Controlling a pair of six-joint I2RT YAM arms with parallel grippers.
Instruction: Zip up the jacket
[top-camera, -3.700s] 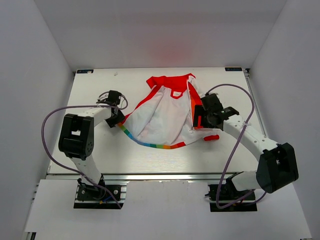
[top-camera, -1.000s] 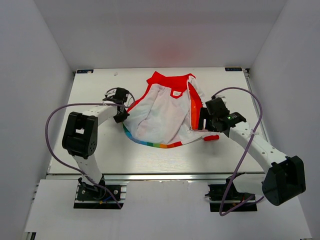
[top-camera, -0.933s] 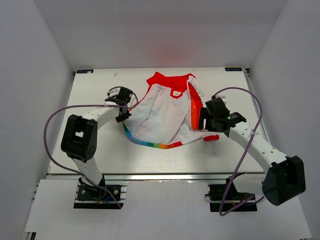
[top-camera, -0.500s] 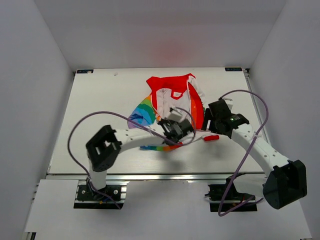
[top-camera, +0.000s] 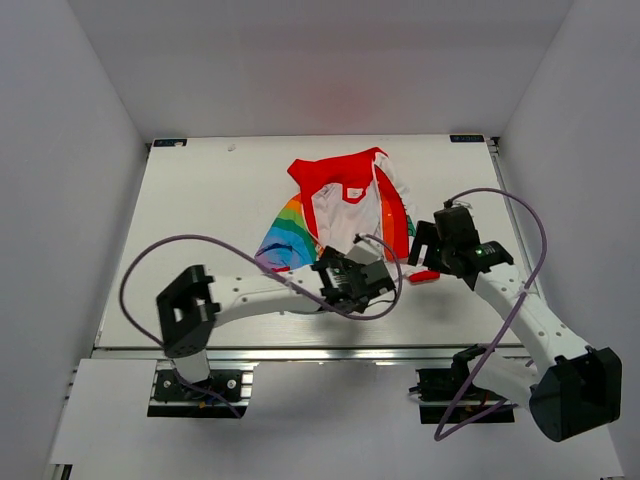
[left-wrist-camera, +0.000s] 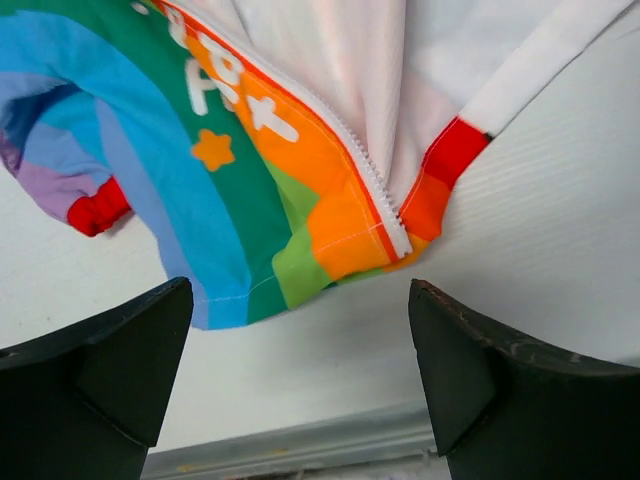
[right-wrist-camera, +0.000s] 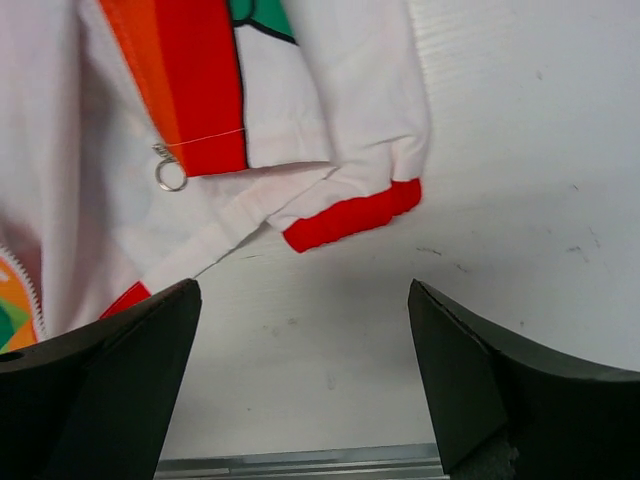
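Note:
The jacket (top-camera: 345, 210) lies in the middle of the table, red hood (top-camera: 335, 168) at the far side. Its left rainbow panel (top-camera: 285, 232) is folded over onto the white lining. My left gripper (top-camera: 347, 285) is open and empty, just above the near hem. In the left wrist view (left-wrist-camera: 300, 400) the white zipper teeth (left-wrist-camera: 362, 170) run along the orange edge down to the hem. My right gripper (top-camera: 428, 248) is open and empty beside the jacket's right side. In the right wrist view (right-wrist-camera: 300, 400) a red cuff (right-wrist-camera: 352, 214) and a metal zipper pull ring (right-wrist-camera: 170, 178) show.
The white table (top-camera: 200, 200) is walled in by white panels at the back and both sides. A metal rail (top-camera: 300, 352) runs along its near edge. Purple cables loop from both arms over the table. Another red cuff (left-wrist-camera: 96, 210) shows at the left of the left wrist view.
My left arm swept from the jacket's left side to its near right, folding the rainbow panel over the lining, then let go. My right gripper drew back to the right.

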